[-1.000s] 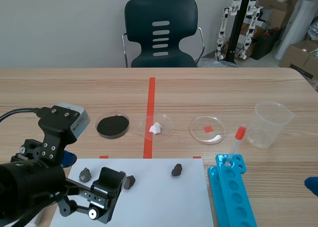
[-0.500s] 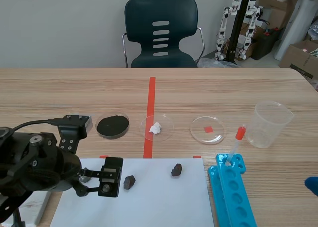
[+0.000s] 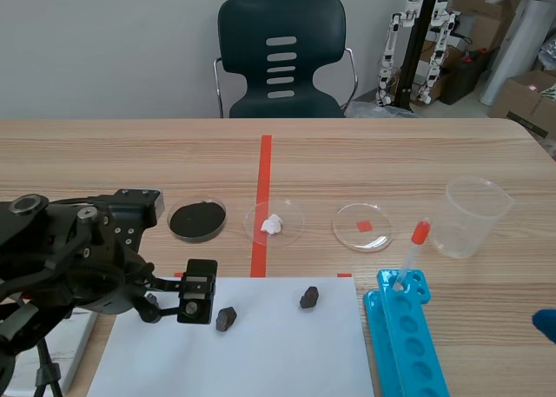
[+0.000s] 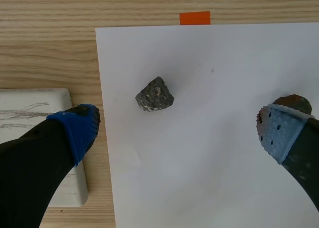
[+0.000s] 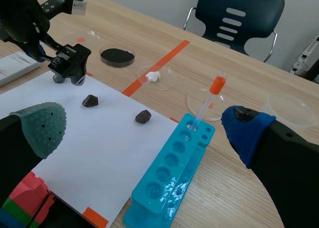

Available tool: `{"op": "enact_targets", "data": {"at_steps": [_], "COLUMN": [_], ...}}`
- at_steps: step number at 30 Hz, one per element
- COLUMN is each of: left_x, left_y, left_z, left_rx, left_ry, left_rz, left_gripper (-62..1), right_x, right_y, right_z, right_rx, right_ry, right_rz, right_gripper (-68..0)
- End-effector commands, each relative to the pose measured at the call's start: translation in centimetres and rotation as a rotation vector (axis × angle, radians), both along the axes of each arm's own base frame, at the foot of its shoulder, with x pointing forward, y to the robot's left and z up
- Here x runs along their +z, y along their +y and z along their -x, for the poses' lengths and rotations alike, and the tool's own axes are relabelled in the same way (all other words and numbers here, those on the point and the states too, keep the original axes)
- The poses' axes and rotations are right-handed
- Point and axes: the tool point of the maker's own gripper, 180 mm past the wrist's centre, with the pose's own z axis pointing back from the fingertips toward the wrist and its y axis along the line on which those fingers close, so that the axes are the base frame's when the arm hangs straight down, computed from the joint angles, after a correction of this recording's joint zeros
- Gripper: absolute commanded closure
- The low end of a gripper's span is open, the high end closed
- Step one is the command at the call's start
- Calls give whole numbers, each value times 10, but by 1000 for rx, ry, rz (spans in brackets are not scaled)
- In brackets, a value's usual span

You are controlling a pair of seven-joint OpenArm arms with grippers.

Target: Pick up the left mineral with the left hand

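The left mineral (image 4: 155, 94), a grey speckled stone, lies on the white paper (image 4: 209, 153) near its left edge. My left gripper (image 4: 178, 117) hangs open above it, and the stone sits just ahead of the gap between the fingers, nearer the left one. A darker middle mineral (image 4: 294, 102) peeks out behind the right pad. In the scene view the left gripper (image 3: 171, 300) points down over the paper's left part and covers the left mineral; the middle mineral (image 3: 226, 318) and right mineral (image 3: 308, 297) show. My right gripper (image 5: 143, 119) is open and holds nothing.
A white flat tray (image 4: 30, 113) lies left of the paper. Beyond the paper stand petri dishes with black powder (image 3: 197, 219), a white lump (image 3: 274, 223) and a red chip (image 3: 362, 226). A plastic beaker (image 3: 473, 216) and a blue tube rack (image 3: 408, 345) with a pipette (image 3: 411, 254) are at the right.
The left arm has swung back and down from the front edge, and its gripper has turned down over the left mineral, which it now hides in the scene view. Minerals have not moved.
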Motion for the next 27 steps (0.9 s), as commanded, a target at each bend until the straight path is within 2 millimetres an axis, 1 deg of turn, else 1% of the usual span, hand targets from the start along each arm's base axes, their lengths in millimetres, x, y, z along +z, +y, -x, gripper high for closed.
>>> {"op": "enact_targets", "data": {"at_steps": [1, 8, 15, 19, 27], "left_x": [1, -12, -20, -22, -23], "left_y": [0, 3, 7, 7, 2], "left_z": [-4, -7, -10, -12, -14], "left_rx": [-3, 7, 12, 5, -6], "left_ry": [-9, 31, 58, 63, 52], "left_rz": [-6, -22, -35, -31, -20], "left_gripper": [-623, -623, -619, -570, -380], "right_x": [10, 10, 10, 10, 10], "right_y": [0, 0, 0, 0, 0], "right_z": [-5, -5, -5, -5, -5], "right_rx": [-1, -1, -1, -1, -1], "right_ry": [-37, -37, -37, -37, -37], "right_rz": [-12, -12, -12, -12, -12], "right_gripper": [-679, -679, -679, -679, -679]}}
